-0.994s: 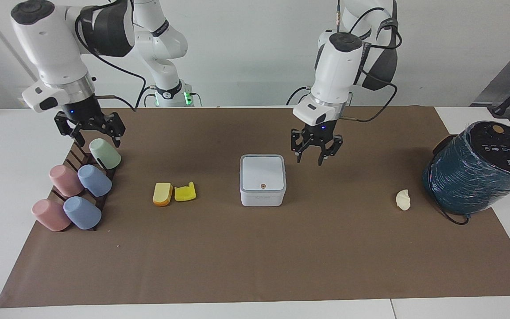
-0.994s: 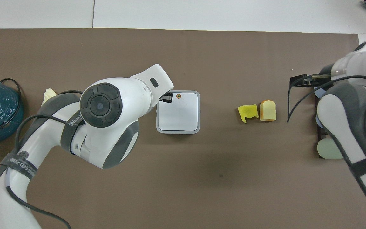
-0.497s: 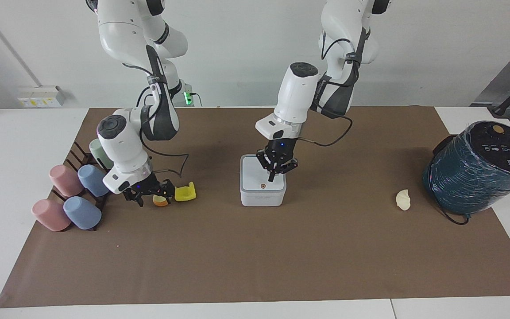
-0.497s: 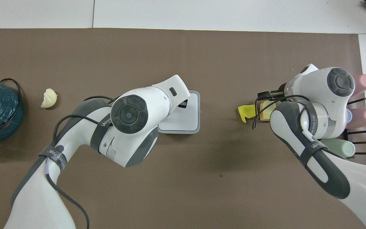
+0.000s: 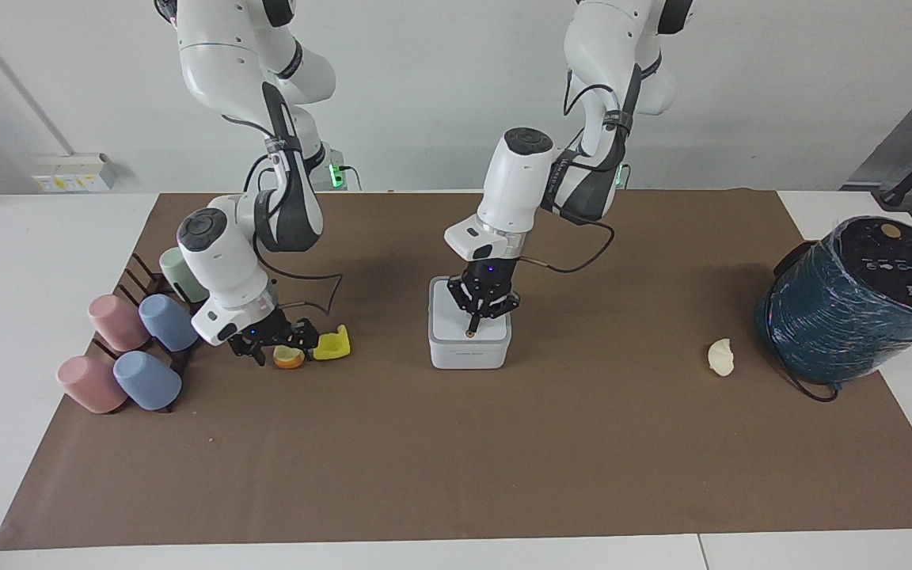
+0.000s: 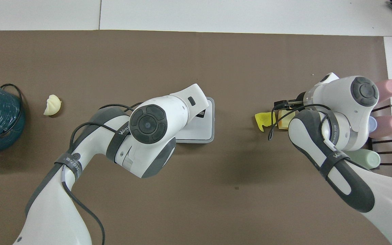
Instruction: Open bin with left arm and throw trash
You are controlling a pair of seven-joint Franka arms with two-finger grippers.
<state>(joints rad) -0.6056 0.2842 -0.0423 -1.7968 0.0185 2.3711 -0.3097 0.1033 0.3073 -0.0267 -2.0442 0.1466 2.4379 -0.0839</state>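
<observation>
Facing view, read across from the right arm's end of the desk (image 5: 13,261).

Cup rack (image 5: 157,317): pastel cups lie tipped on dark pegs, two pink (image 5: 115,322), two blue (image 5: 167,322), one green (image 5: 179,273) nearest the robots.

Right tool (image 5: 280,351): low over the orange-yellow wedge (image 5: 290,359), fingers spread wide to either side of it. Whether the fingers touch the wedge cannot be told. The wedge lies on the brown mat (image 5: 456,459).

Bright yellow notched piece (image 5: 332,343): on the mat just beside the wedge, toward the bin. The right tool's nearer finger is close to it.

Bin (image 5: 469,348): white square box with grey rim, mid-desk, lid flat and closed.

Left tool (image 5: 473,329): fingertips together, pointing down onto the lid at its orange dot, on the edge of the lid farther from the robots. The tip appears to touch the lid. In the overhead view the left arm's wrist covers most of the bin (image 6: 206,129), so the contact itself is hidden there.

Cream-white lump (image 5: 721,357): on the mat well apart from the bin, toward the left arm's end, near the dark teal wrapped cylinder (image 5: 852,305).

Cylinder: stands tilted at the mat's edge, with a black cable trailing from its base.
</observation>
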